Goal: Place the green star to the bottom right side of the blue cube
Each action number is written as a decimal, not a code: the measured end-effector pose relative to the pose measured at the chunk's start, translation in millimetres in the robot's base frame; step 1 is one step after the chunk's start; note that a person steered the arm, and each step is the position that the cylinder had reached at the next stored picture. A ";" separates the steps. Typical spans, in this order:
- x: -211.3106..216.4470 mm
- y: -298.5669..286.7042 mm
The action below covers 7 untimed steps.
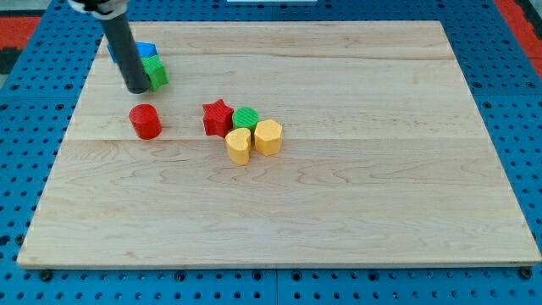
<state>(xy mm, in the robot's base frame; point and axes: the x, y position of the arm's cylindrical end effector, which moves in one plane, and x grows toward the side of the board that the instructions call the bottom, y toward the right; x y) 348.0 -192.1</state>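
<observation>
My tip (136, 88), a bare rod end effector holding nothing, touches the green star (156, 73) at its 8 o'clock edge. The star sits against the blue cube (144, 52), at the cube's 5 o'clock, on the table (339, 212).

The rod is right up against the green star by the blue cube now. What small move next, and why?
Probably a short nudge toward the view's bottom right. My tip touches the green star-shaped block on its left side, and the star sits tight against the blue cube, just below and right of it. A slight push would make the placement clearer.
</observation>
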 end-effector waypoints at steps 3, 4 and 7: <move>5.2 3.9; 5.9 5.1; -7.8 19.9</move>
<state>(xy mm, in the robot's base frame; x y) 340.2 -172.2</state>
